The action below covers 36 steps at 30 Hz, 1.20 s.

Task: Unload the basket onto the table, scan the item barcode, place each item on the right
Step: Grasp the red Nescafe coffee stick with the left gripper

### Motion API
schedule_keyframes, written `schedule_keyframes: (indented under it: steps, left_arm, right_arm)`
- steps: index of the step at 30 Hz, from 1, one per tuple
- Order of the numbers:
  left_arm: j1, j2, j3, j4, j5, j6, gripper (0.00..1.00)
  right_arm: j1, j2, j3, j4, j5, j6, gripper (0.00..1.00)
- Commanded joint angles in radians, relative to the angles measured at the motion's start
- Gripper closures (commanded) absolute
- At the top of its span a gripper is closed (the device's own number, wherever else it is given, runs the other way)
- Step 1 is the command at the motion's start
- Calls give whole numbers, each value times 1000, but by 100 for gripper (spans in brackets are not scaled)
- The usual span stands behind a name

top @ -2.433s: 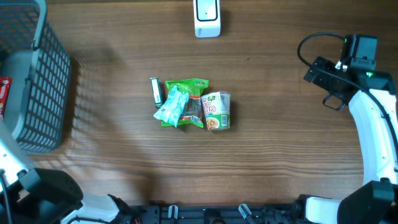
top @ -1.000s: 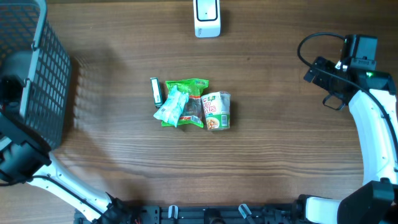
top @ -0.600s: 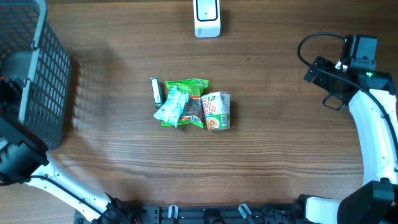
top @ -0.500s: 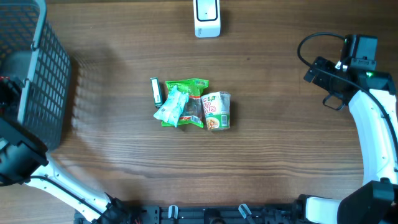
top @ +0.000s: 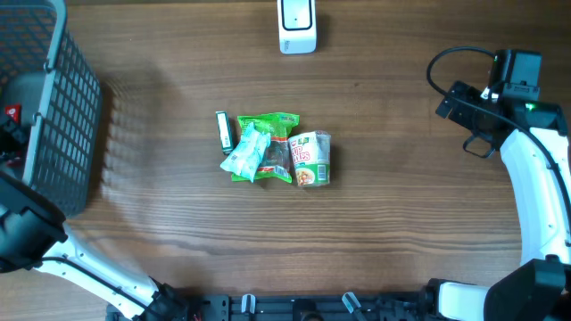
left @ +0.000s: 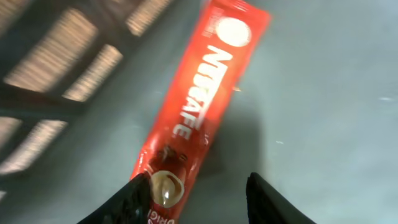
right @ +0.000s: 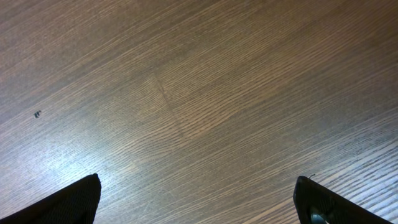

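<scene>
A red Nescafe sachet (left: pixel 199 106) lies on the grey floor of the basket (top: pixel 67 107); a sliver of the sachet (top: pixel 11 112) shows at the overhead's left edge. My left gripper (left: pixel 202 198) hangs over its lower end, jaws apart, with the sachet against the left finger (left: pixel 138 196) and a gap to the right one. The white scanner (top: pixel 297 25) stands at the table's far edge. My right gripper (right: pixel 199 202) is open over bare wood, and in the overhead view the right gripper (top: pixel 453 102) sits at the right, far from the items.
A small heap lies mid-table: a green packet (top: pixel 272 143), a pale blue packet (top: pixel 244 153), a cup of noodles (top: pixel 312 159) on its side and a thin box (top: pixel 224 130). The basket's dark mesh wall (left: pixel 56 93) rises just left of the sachet.
My left arm has reached down into the basket and its jaws have narrowed around the sachet's end. The right arm and the heap have not moved.
</scene>
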<state>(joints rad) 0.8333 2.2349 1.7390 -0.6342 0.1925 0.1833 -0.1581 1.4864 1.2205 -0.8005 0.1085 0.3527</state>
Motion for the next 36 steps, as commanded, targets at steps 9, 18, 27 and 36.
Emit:
schedule_keyframes:
  steps: [9,18,27,36]
  left_arm:
    - [-47,-101,-45,-18,66,-101,37]
    - [-46,-103,-57,20,-79,-117,28]
    - [-48,-66,-138,127,-65,-121,30]
    - [-68,-44,-148,137,-84,-121,86]
  right_arm:
    - [0,-4,21,1,2,-12,0]
    - [0,-4,21,2,2,-12,0]
    - [0,-4,21,2,2,-12,0]
    - [0,-4,21,2,2,-12,0]
